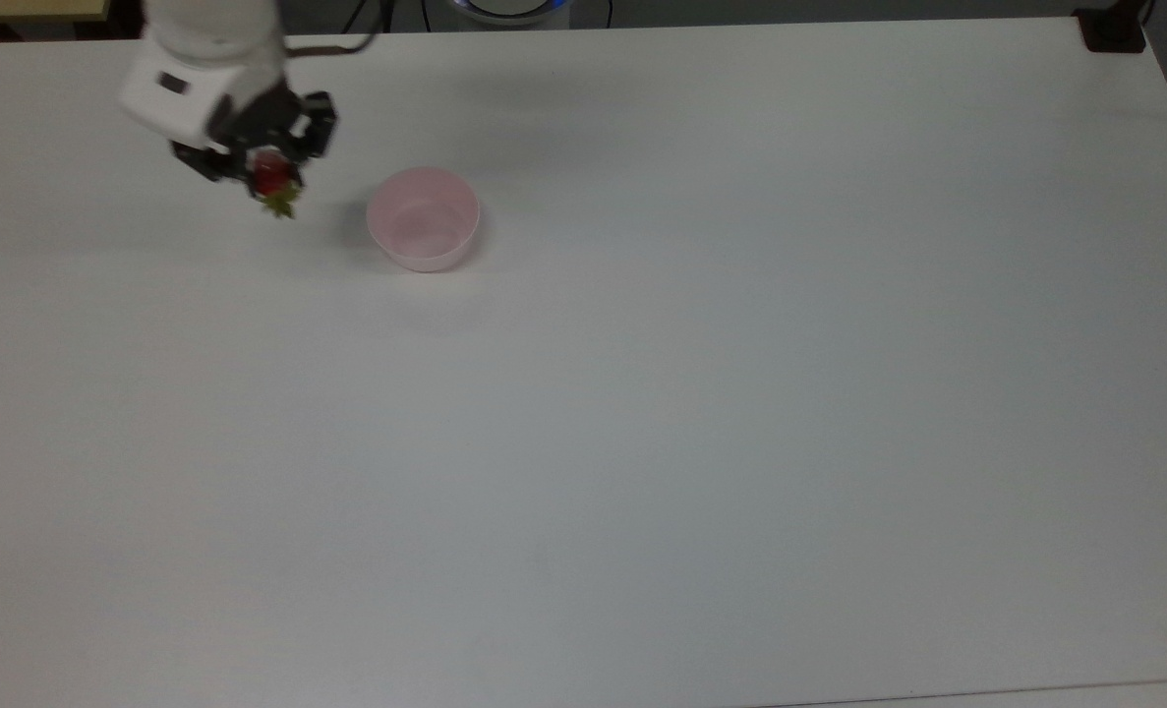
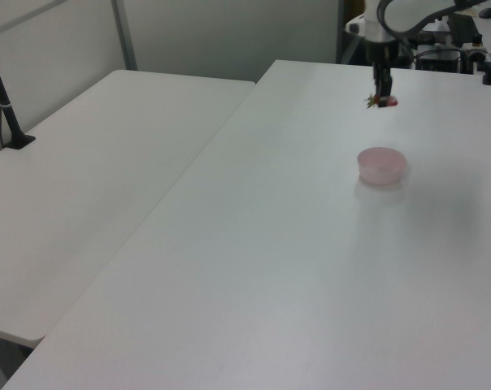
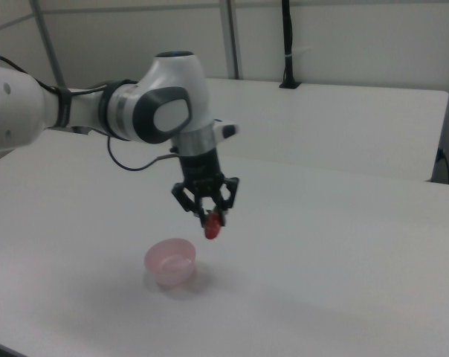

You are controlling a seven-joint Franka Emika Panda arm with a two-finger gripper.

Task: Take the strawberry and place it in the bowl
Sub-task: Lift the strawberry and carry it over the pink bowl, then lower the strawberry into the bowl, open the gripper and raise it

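A plain white table (image 1: pixel 642 442) stands beside another white table (image 2: pixel 91 154), with pale partition walls behind. The gripper (image 1: pixel 270 180) pinches a small red strawberry (image 3: pixel 212 228), green cap sideways, above the table near the pink bowl (image 1: pixel 424 218).

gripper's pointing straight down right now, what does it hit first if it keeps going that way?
Probably bare table. The gripper, shut on the strawberry, hangs beside the bowl, not over it, though depth is uncertain.
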